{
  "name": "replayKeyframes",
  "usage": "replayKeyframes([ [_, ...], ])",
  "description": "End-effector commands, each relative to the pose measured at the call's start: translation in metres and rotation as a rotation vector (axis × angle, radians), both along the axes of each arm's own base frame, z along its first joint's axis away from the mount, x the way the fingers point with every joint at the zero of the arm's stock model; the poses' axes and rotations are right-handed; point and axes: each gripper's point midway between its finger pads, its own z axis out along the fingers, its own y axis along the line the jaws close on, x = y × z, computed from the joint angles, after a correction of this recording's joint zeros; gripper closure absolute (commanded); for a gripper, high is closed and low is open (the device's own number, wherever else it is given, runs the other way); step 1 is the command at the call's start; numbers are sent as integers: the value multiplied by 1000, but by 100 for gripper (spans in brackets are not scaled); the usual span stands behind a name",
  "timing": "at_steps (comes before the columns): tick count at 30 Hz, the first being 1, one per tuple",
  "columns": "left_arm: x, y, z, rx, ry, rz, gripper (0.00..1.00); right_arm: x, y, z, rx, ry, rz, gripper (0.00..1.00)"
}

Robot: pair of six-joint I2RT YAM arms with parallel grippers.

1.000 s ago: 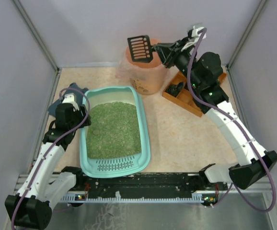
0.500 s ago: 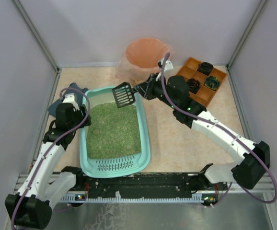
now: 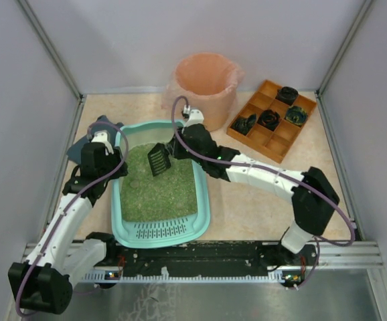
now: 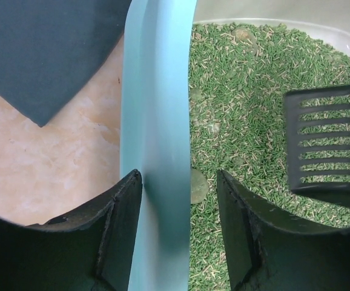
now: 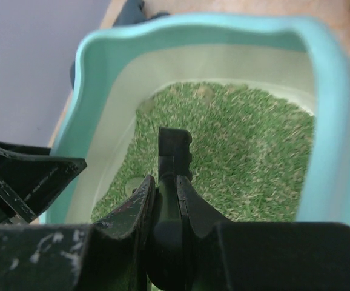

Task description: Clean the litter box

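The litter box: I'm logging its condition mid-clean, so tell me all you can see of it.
The litter box is a large rounded-rectangular teal tray, plastic-looking, lying flat on the left of the table. Green granular litter covers its bed; a slotted ledge spans its near end. The left gripper, open, straddles its left rim. A black scoop in the shut right gripper hangs over the far litter; contact unclear.

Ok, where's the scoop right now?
In the top view, the black slotted scoop is over the green litter at the far end of the teal litter box, held by the right gripper.
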Motion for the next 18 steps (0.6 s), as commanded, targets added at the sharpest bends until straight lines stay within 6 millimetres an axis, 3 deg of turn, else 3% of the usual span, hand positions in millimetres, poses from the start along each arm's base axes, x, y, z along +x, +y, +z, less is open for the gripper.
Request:
replayKeyframes([
  [1, 0, -5, -3, -7, 15, -29, 42, 1, 37, 34, 92, -55, -6, 100],
  [3, 0, -6, -4, -7, 20, -34, 43, 3, 50, 4, 50, -23, -9, 100],
  [11, 0, -9, -8, -11, 35, -51, 44, -1, 80, -46, -58, 25, 2, 100],
  [18, 1, -9, -8, -9, 37, -50, 44, -17, 90, -84, -116, 107, 26, 100],
])
